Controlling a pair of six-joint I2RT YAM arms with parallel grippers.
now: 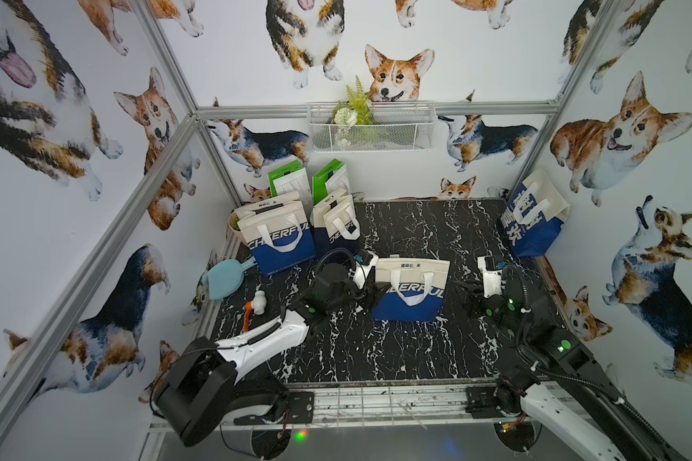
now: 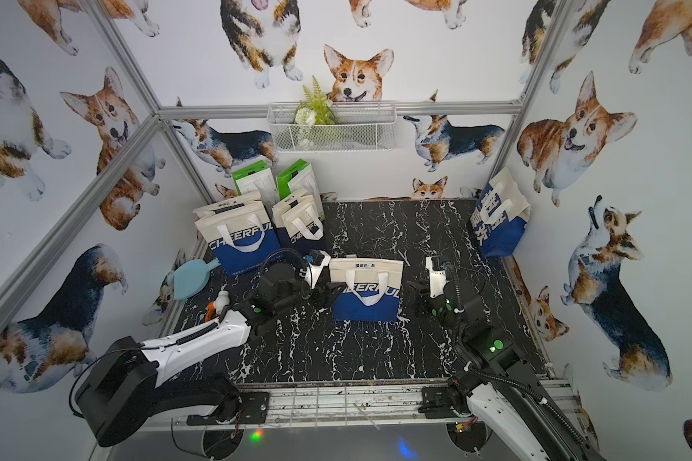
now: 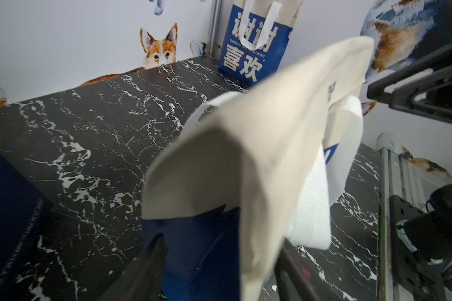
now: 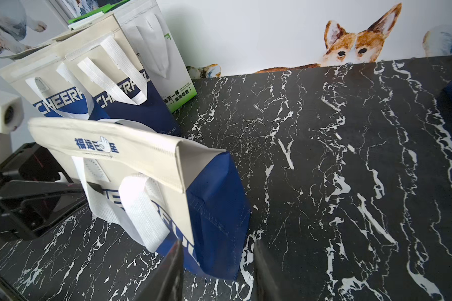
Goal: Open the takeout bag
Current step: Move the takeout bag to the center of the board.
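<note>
The takeout bag (image 1: pixel 410 291) (image 2: pixel 366 291) stands upright mid-table, cream above and blue below, with white handles and its top folded flat shut. My left gripper (image 1: pixel 376 289) (image 2: pixel 332 289) is at the bag's left end. In the left wrist view this gripper (image 3: pixel 219 260) is open, its fingers (image 3: pixel 154 260) straddling the bag's (image 3: pixel 245 156) narrow side edge. My right gripper (image 1: pixel 458 285) (image 2: pixel 412 287) hovers a short way off the bag's right end. It is open (image 4: pixel 217 260) and empty, with the bag's lower blue corner (image 4: pixel 214 208) beyond its fingertips (image 4: pixel 172 265).
Similar cream-and-blue bags (image 1: pixel 280 239) (image 1: pixel 338 227) and green bags (image 1: pixel 288 183) crowd the back left. Another blue bag (image 1: pixel 536 215) leans in the back right corner. A light blue paddle (image 1: pixel 224 277) and a white-and-orange hammer (image 1: pixel 252 309) lie at the left. A wire basket (image 1: pixel 370 127) hangs on the back wall.
</note>
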